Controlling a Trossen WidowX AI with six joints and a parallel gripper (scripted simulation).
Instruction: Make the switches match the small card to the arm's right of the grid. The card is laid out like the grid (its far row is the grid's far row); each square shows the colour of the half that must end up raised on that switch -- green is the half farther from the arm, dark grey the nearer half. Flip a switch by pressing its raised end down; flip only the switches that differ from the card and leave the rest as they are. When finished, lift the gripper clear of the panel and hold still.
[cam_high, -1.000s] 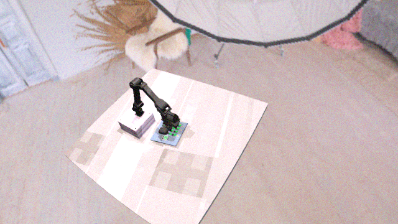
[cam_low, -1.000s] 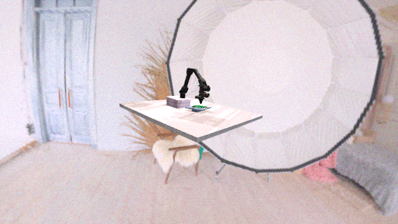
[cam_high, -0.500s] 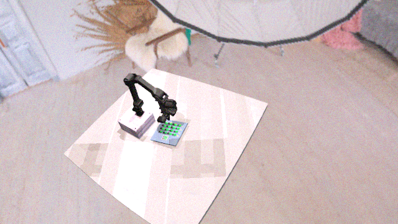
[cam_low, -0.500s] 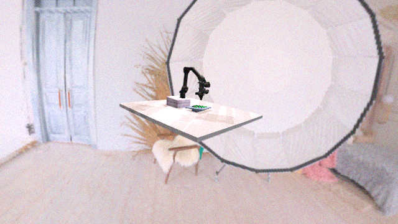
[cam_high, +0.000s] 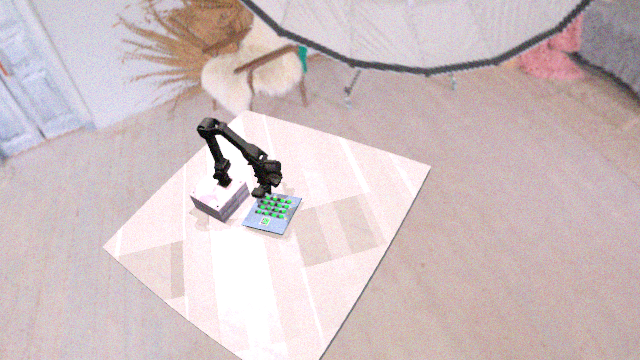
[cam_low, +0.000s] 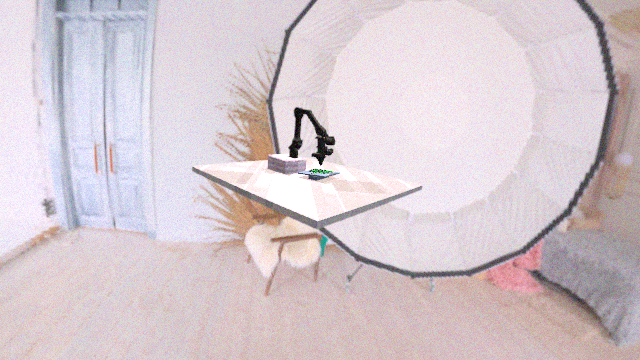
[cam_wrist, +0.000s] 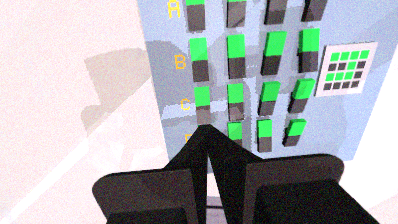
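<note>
The blue switch panel (cam_high: 281, 227) (cam_low: 331, 173) (cam_wrist: 155, 60) lies on the table in front of the arm's base. It carries a grid of green and dark grey rocker switches (cam_wrist: 235, 49) with rows lettered A to D. The small card (cam_wrist: 346, 69) (cam_high: 265, 220) sits at the panel's right; its far row looks green and its near row dark grey. My gripper (cam_wrist: 205, 129) (cam_high: 261, 192) (cam_low: 320, 161) is shut and empty. It hangs a little above the near left corner of the grid. Its fingertips hide the first switch of row D. I cannot tell which halves stand raised.
The arm stands on a pale box (cam_high: 220, 200) (cam_low: 286, 163) left of the panel. The table (cam_high: 250, 280) (cam_low: 310, 200) has a patterned top. A large round reflector (cam_low: 450, 140) stands behind it, and a chair (cam_low: 280, 247) under it.
</note>
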